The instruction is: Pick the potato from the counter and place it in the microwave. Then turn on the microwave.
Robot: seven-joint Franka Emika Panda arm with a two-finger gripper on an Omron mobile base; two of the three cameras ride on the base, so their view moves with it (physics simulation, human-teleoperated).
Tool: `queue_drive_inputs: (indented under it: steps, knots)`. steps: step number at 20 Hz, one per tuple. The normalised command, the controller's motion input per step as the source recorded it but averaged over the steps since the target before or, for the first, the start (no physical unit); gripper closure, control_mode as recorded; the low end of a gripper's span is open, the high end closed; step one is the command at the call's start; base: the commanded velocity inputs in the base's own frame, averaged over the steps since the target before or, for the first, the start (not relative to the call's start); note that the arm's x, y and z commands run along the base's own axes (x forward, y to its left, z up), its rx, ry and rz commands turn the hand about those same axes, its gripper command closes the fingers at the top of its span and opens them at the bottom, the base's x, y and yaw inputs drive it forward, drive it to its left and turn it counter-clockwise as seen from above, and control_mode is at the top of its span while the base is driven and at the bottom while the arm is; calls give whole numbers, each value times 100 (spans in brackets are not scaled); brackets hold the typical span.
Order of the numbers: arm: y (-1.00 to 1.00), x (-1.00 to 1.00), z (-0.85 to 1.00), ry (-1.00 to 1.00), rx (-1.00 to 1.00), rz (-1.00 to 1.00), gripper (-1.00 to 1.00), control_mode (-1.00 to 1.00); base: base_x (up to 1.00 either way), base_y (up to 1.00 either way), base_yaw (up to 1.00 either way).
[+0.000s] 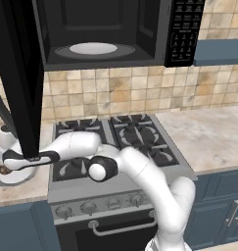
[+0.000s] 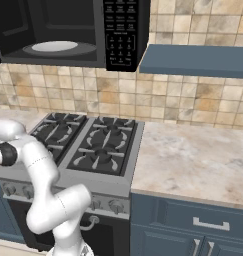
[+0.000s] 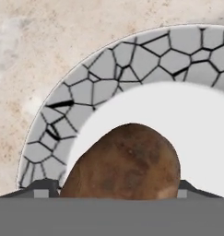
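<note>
Right down at the hand, the potato [image 3: 125,163] sat on a white plate with a grey crackle-pattern rim [image 3: 62,120] on the beige speckled counter [image 3: 49,41] left of the stove, and the gripper [image 3: 118,191] straddled it, a dark fingertip [image 3: 45,188] on either side, jaws wide and seemingly not yet clamped, so I judged the grab just under way. Further out, the arm [image 1: 135,169] reached low across the black gas stove [image 1: 115,137]. Up above, the microwave [image 1: 115,29] hung with its door [image 1: 15,73] swung open and a white plate on the turntable [image 1: 93,48], ready for the potato; the keypad [image 2: 120,30] lettering was too small to read.
</note>
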Motion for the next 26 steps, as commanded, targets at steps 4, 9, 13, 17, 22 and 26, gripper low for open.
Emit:
queue_drive_inputs:
  steps: [4, 9, 13, 17, 22, 26]
  knots:
    - [-7, 1, 0, 1, 0, -9, 100, -100, 0, 0, 0]
    - [-63, -10, 1, 0, 0, -9, 100, -100, 0, 0, 0]
    - [-87, -24, 13, -1, 0, -5, 100, -100, 0, 0, 0]
    - [-100, -25, 5, 0, 0, -4, 100, -100, 0, 0, 0]
    - [-100, -23, 0, 0, 0, -1, 100, -100, 0, 0, 0]
    - [-100, -32, 0, -1, 0, 0, 100, -100, 0, 0, 0]
